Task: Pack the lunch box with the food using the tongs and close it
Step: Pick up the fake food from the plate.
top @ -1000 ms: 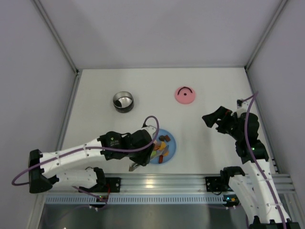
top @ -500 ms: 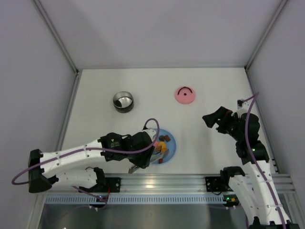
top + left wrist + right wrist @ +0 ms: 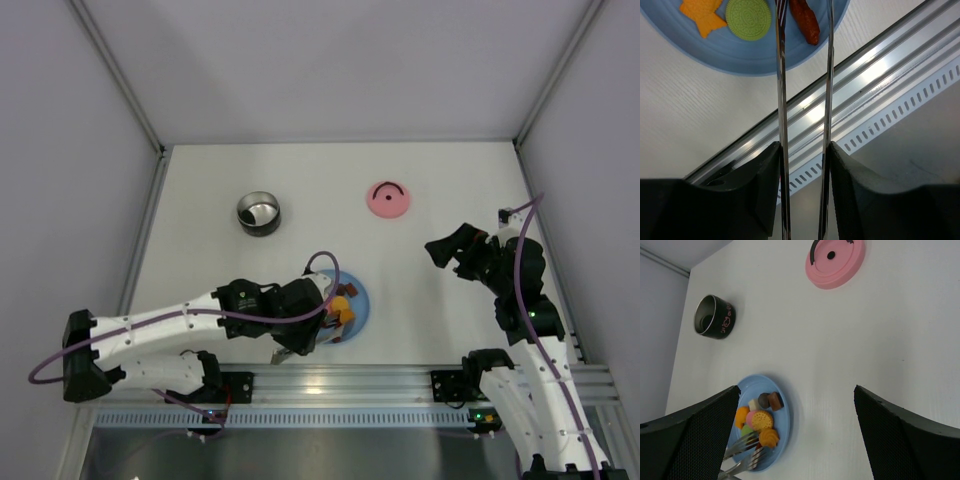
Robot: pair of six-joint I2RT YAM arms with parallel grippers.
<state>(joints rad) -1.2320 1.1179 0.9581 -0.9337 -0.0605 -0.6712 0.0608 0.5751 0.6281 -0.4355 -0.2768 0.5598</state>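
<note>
My left gripper (image 3: 803, 150) is shut on the tongs (image 3: 781, 100), whose two silver arms run between its fingers. Their forked tips (image 3: 742, 447) stand apart over the near side of the blue plate (image 3: 783, 427), next to an orange swirl piece. The food (image 3: 760, 420) lies piled on the plate; the left wrist view shows a green cookie (image 3: 748, 19), an orange star (image 3: 702, 12) and a red sausage (image 3: 805, 17). The lunch box (image 3: 259, 212) stands open at the back left. Its pink lid (image 3: 388, 198) lies at the back right. My right gripper (image 3: 796, 390) hangs open and holds nothing.
An aluminium rail (image 3: 330, 382) runs along the near table edge, just below the plate (image 3: 360, 300). Grey walls close in the table at left, back and right. My left arm (image 3: 170, 325) reaches across the near left part of the table.
My left wrist has shifted a little toward the near edge and turned, covering more of the plate. The right arm has not moved.
</note>
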